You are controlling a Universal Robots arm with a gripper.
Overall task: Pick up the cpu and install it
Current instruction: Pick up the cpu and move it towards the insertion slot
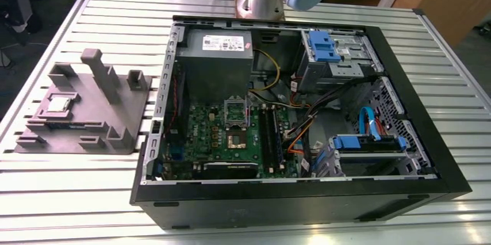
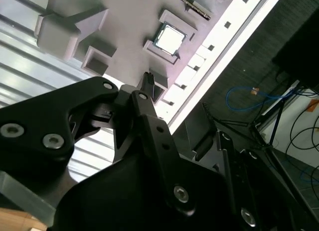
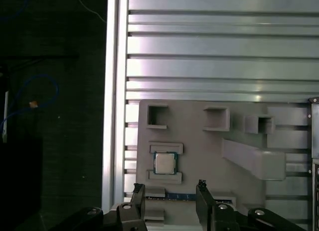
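small silvery-grey square cpu (image 3: 163, 163) lies flat in a pocket of the grey plastic fixture block (image 3: 199, 156) on the slatted metal table (image 3: 209, 66); black gripper (image 3: 169, 192) hangs near, fingers (image 3: 138, 196) apart and empty; best centre over chip, descend level, pinch opposite edges.

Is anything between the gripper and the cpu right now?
Nothing visible. In the first wrist view the cpu lies uncovered in its grey holder, the open gripper apart from it, no object between them.

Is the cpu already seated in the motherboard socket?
No, in the exterior view the cpu lies on the grey fixture, outside the computer case.
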